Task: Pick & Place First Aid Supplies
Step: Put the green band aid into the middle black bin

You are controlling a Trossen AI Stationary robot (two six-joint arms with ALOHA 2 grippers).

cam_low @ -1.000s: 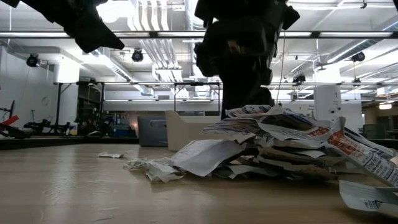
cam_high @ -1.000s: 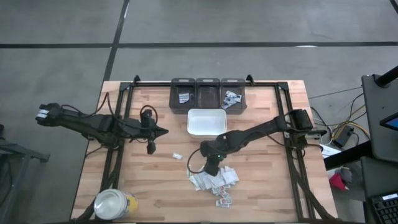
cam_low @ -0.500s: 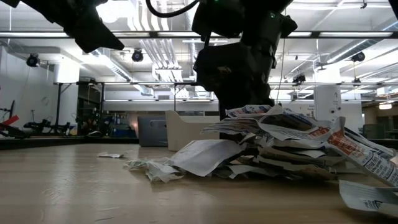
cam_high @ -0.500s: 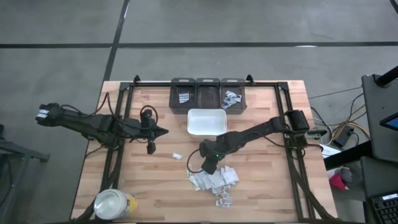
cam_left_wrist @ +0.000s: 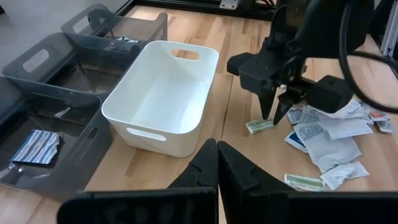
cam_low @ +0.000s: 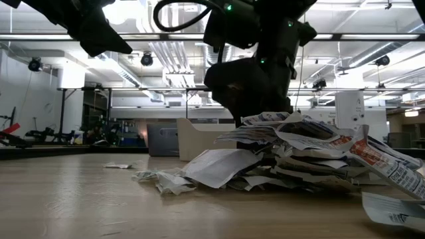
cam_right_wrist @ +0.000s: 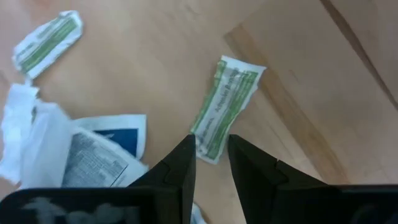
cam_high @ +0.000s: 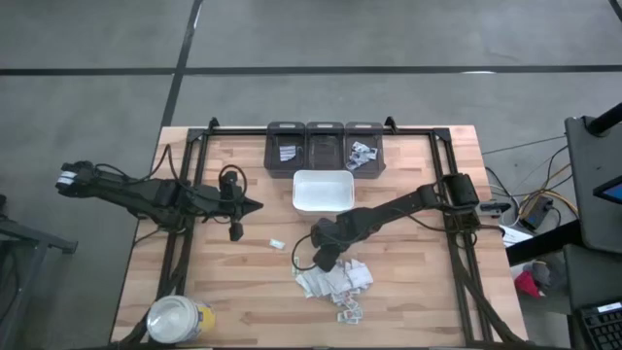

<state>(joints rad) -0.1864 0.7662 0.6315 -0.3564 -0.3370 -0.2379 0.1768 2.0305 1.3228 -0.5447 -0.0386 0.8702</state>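
Observation:
The first aid supplies lie as a loose pile of small paper packets (cam_high: 335,282) (cam_low: 299,156) on the wooden table. One stray packet (cam_high: 276,244) lies apart to their left. My right gripper (cam_high: 325,259) (cam_right_wrist: 211,155) points down at the pile's far-left edge, open by a narrow gap. Its fingertips stand over one end of a green-printed packet (cam_right_wrist: 227,106) (cam_left_wrist: 259,126) that lies flat on the wood. My left gripper (cam_high: 255,205) (cam_left_wrist: 216,168) is shut and waits in the air left of the white tray (cam_high: 323,191).
Three dark bins (cam_high: 325,146) stand along the far edge behind the white tray; two hold a few packets. A white-lidded yellow jar (cam_high: 180,319) stands at the near-left corner. A black frame (cam_high: 185,194) runs round the table. Bare wood lies between the arms.
My right gripper has come down a little toward the green-printed packet, and its wrist has tipped. The pile and the left arm have kept still.

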